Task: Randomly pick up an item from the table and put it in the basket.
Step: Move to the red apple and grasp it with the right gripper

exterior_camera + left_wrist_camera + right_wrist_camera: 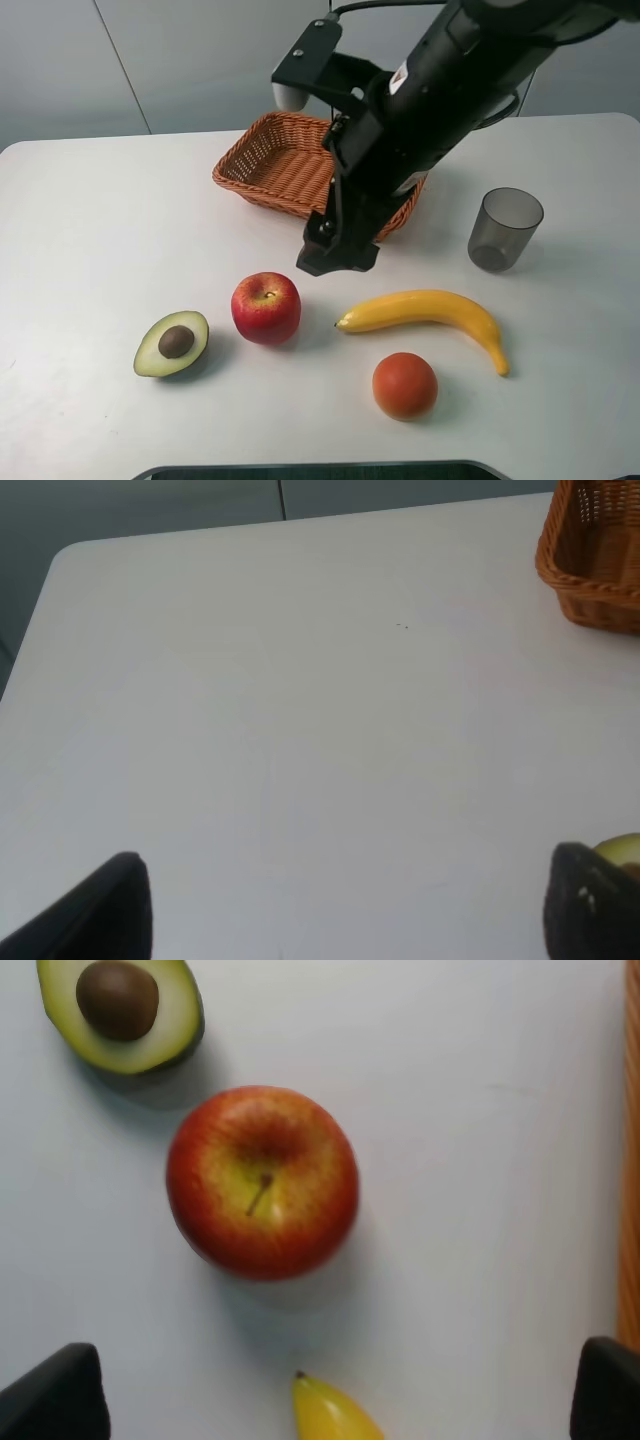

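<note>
The right gripper [338, 252] hangs above the table [90, 230] with its fingers spread wide and empty, between the basket [270, 160] and the red apple [266, 307]. The apple sits stem-up beside the halved avocado [172, 343]. It looks firm, smooth and fairly weighty, so I'd pinch it across its widest girth, where that rounded skin seems least likely to slip.

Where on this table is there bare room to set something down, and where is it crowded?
Barest: the whole left side of the table, bordered by the basket and the avocado half. Also free: the right edge beyond the grey cup and banana. Crowded: the front middle, where avocado half, apple, banana and orange-red fruit cluster beneath the open right gripper.
</note>
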Controlling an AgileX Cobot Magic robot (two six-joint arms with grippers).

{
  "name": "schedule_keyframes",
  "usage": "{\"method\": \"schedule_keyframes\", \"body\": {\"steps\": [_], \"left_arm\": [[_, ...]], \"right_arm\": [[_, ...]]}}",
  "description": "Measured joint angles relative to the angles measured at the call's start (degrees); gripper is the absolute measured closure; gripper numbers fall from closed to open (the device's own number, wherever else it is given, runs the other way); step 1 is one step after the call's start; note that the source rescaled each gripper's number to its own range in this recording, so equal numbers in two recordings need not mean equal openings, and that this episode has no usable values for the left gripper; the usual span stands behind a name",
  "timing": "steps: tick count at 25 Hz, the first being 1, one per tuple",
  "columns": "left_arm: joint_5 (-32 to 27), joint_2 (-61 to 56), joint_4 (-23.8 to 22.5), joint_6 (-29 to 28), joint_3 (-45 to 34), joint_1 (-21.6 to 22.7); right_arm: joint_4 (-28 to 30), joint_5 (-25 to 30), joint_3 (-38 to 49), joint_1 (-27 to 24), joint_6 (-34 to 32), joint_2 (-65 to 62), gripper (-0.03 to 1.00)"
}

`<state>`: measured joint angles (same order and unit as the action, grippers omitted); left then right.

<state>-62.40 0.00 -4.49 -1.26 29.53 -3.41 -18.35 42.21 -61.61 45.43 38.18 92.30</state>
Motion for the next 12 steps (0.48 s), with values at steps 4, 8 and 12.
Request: {"method": "schedule_keyframes", "body": {"steps": [4, 8, 12], "left_arm": [[0.00, 0.00, 0.00, 0.00, 0.00, 0.00], [0.00, 0.06, 0.00, 0.00, 0.00, 0.00], [0.00, 0.06, 0.00, 0.00, 0.00, 0.00]], "right_arm": [[2.74, 0.69, -4.50, 3.82, -3.82, 6.03, -0.03], [6.22, 1.72, -7.88, 5.85, -7.14, 11.43, -0.03], [9.17, 3.13, -10.28, 6.60, -10.15, 15.33, -0.03]]}}
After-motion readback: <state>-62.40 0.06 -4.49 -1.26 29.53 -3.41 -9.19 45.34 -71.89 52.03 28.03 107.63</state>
